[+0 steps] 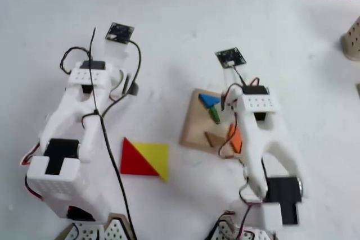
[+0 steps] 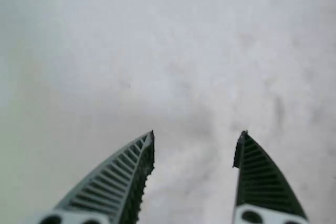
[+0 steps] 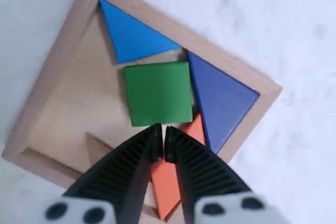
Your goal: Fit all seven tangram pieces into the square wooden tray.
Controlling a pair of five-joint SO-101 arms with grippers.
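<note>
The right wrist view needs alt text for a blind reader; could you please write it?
The right hand, nearly shut, sits at the edge of the green square inside the square wooden tray. A light blue triangle, a dark blue triangle and an orange piece lie beside it.

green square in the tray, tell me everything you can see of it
The green square is flat and matte, painted wood by the look. It lies flat inside the wooden tray, turned askew to its walls. The light blue triangle meets one edge, the dark blue triangle runs along another, and the orange piece sits at a corner. The right gripper, jaws all but shut, has its tips at the square's near edge; contact is unclear.
</note>
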